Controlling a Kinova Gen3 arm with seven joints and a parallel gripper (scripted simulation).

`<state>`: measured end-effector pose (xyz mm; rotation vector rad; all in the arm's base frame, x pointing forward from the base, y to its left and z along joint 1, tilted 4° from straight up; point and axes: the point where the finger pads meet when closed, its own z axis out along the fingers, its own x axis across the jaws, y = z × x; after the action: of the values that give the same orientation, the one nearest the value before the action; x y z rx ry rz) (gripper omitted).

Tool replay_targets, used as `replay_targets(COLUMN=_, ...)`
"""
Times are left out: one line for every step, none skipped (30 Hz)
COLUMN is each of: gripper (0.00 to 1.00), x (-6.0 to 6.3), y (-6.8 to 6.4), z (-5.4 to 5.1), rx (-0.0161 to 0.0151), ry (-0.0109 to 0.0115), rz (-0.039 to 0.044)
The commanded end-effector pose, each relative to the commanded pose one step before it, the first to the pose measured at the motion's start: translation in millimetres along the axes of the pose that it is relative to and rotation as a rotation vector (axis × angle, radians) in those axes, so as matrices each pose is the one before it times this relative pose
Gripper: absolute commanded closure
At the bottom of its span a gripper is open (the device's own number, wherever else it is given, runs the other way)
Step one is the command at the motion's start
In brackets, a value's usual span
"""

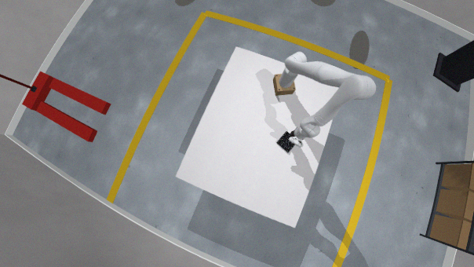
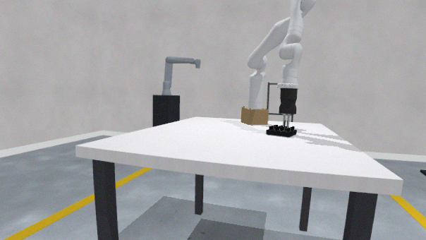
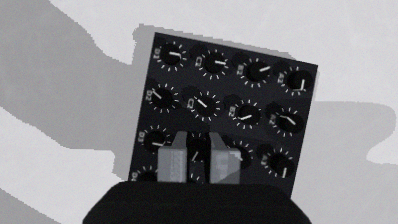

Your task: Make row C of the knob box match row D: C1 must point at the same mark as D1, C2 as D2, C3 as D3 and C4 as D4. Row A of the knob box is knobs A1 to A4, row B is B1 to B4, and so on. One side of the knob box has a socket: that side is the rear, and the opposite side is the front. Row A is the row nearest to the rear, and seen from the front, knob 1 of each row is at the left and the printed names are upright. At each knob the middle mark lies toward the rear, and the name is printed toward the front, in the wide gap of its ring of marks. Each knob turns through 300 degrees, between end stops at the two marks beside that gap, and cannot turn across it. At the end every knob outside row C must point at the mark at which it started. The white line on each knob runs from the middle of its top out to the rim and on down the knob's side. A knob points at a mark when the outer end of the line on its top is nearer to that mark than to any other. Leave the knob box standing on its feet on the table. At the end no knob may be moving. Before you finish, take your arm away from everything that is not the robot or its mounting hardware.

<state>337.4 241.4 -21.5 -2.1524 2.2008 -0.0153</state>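
Note:
The black knob box (image 1: 284, 143) (image 2: 280, 133) (image 3: 187, 78) stands on the table, turned slightly in the wrist view with row D at the left. My gripper (image 2: 286, 126) (image 3: 197, 149) points down and is shut on knob C3 (image 3: 198, 148), a finger on each side; its line points down-left in that view. D3 (image 3: 156, 140) has its line toward the right, slightly down. D1 (image 3: 171, 53) and C1 (image 3: 215, 62) point right, toward the rear. D2 (image 3: 162, 98) and C2 (image 3: 205, 105) point up-left. D4 is partly hidden and C4 mostly hidden by the gripper.
Knobs B3 (image 3: 242, 153) and D3 stand close beside the fingers; B3 is partly covered. Knobs B2 (image 3: 247, 115) and A3 (image 3: 281, 162) are farther right. The arm's wooden base block (image 1: 284, 85) (image 2: 254, 116) stands on the white table (image 1: 235, 149) (image 2: 211, 152) behind the box.

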Motion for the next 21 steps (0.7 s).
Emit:
replay_targets(gripper=0.7, x=-0.22, y=-0.44, z=-0.65, rx=-0.00022, ry=-0.0038, rz=-0.02532)
replay_targets(gripper=0.7, x=0.0, y=0.0, z=0.0, rx=0.00001, ry=-0.00001, rz=-0.01542)
replay_targets(gripper=0.7, x=0.0, y=0.0, z=0.0, rx=-0.00001, ry=0.00001, rz=-0.01599)
replay_targets(gripper=0.7, x=0.0, y=0.0, z=0.0, rx=0.00001, ry=-0.00001, rz=-0.01646)
replay_targets(gripper=0.7, x=0.0, y=0.0, z=0.0, rx=-0.00001, ry=0.00001, rz=-0.01701)
replay_targets(gripper=0.7, x=0.0, y=0.0, z=0.0, rx=0.00001, ry=-0.00001, rz=-0.01747)
replay_targets(gripper=0.7, x=0.0, y=0.0, z=0.0, rx=-0.00001, ry=0.00001, rz=-0.018)
replay_targets(gripper=0.7, x=0.0, y=0.0, z=0.0, rx=0.00001, ry=-0.00001, rz=-0.01844)
replay_targets(gripper=0.7, x=0.0, y=0.0, z=0.0, rx=-0.00001, ry=0.00001, rz=-0.01897)
replay_targets(gripper=0.7, x=0.0, y=0.0, z=0.0, rx=0.00001, ry=-0.00001, rz=-0.01938)
replay_targets(gripper=0.7, x=0.0, y=0.0, z=0.0, rx=-0.00001, ry=0.00001, rz=-0.01988)
replay_targets(gripper=0.7, x=0.0, y=0.0, z=0.0, rx=0.00001, ry=0.0, rz=-0.0203)
replay_targets(gripper=0.7, x=0.0, y=0.0, z=0.0, rx=0.0, ry=0.0, rz=0.0)
replay_targets(gripper=0.7, x=0.0, y=0.0, z=0.0, rx=0.0, ry=0.0, rz=0.0)
replay_targets(gripper=0.7, x=0.0, y=0.0, z=0.0, rx=0.0, ry=0.0, rz=-0.02073)
replay_targets(gripper=0.7, x=0.0, y=0.0, z=0.0, rx=0.0, ry=0.00001, rz=-0.02117)
replay_targets(gripper=0.7, x=0.0, y=0.0, z=0.0, rx=0.00002, ry=-0.00001, rz=-0.02153)
replay_targets(gripper=0.7, x=0.0, y=0.0, z=0.0, rx=-0.00001, ry=0.00001, rz=-0.02197)
replay_targets(gripper=0.7, x=0.0, y=0.0, z=0.0, rx=0.0, ry=0.0, rz=-0.02233)
replay_targets(gripper=0.7, x=0.0, y=0.0, z=0.0, rx=0.00002, ry=-0.00001, rz=-0.02265)
replay_targets(gripper=0.7, x=0.0, y=0.0, z=0.0, rx=-0.00001, ry=0.00001, rz=-0.02306)
